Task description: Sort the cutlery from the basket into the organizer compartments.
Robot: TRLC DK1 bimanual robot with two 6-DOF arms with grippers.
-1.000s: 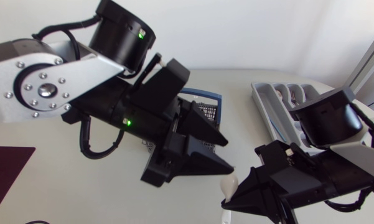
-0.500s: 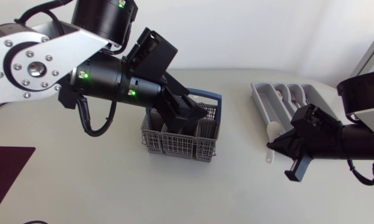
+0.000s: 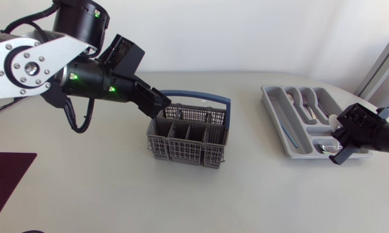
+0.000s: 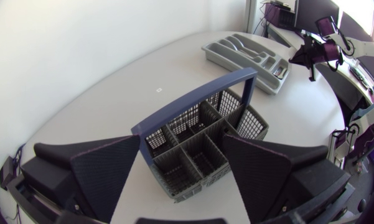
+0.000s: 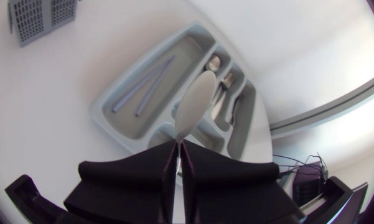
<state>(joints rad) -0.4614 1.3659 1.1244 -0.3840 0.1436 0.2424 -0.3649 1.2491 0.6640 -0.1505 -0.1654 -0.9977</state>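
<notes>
The grey mesh basket (image 3: 186,137) with a blue handle (image 3: 200,96) stands mid-table. My left gripper (image 3: 160,103) hovers open at its back left corner; in the left wrist view the basket (image 4: 202,146) lies just ahead of the spread left gripper (image 4: 182,142). The grey organizer (image 3: 296,150) sits at the right with cutlery in several compartments. My right gripper (image 3: 347,134) is at its front right corner, shut on a white spoon (image 3: 334,120). In the right wrist view the spoon (image 5: 196,102) sticks out of the right gripper (image 5: 177,144) above the organizer (image 5: 109,102).
A dark red mat (image 3: 6,178) lies at the table's front left corner. Two bluish knives (image 5: 143,87) lie in the organizer's long compartment. The table's rounded far edge runs behind the basket and organizer.
My left gripper has drawn back from over the basket to its back left and spread wider. My right arm has carried the white spoon rightward to the organizer's front corner.
</notes>
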